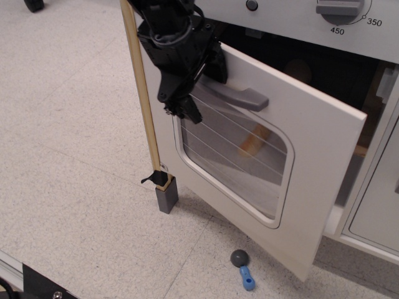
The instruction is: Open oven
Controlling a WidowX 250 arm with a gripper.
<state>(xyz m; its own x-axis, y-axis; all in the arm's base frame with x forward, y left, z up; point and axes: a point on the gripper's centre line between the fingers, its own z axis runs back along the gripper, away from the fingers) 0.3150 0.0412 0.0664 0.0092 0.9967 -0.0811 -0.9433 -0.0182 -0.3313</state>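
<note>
The white toy oven [312,162] has its door swung partway out, with a dark gap along the top and right. The door has a grey bar handle [243,96] and a rounded clear window [237,162] crossed by thin lines. The grey dial panel [293,15] sits above it. My black gripper [190,93] is at the left end of the handle. It is open at the handle, with one finger [181,107] hanging in front of the door. An orange item [252,142] shows through the window.
A light wooden post [140,93] with a grey foot [166,194] stands just left of the door. A small toy with a grey head and blue handle [243,268] lies on the floor under the door's lower edge. A plain white cabinet door [377,212] is at the right.
</note>
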